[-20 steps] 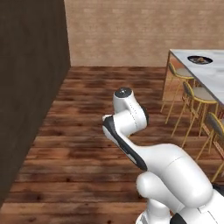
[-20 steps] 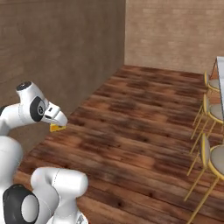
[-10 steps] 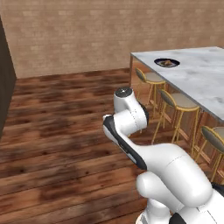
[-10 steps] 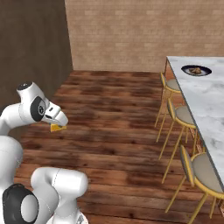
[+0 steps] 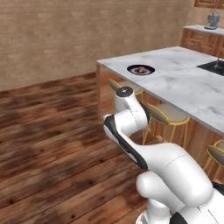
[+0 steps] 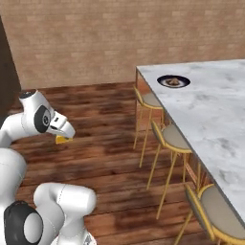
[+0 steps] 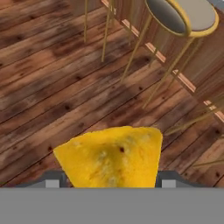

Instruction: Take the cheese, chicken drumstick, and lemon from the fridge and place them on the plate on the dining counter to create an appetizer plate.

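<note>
The gripper [image 7: 107, 181] gripped the cheese [image 7: 111, 156] between its 2 fingers, above the wood floor [image 7: 52, 78]. Far ahead, the plate [image 6: 173, 81] sat on the dining counter [image 6: 215, 115].

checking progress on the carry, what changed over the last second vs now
The base has turned toward the dining counter: the dark fridge slid out of the left base view, and the counter with its stools and the plate swung in closer. That is the cameras moving, not the things. The arm kept its folded pose, and the claw still holds the cheese. A brown piece already lies on the plate.
</note>
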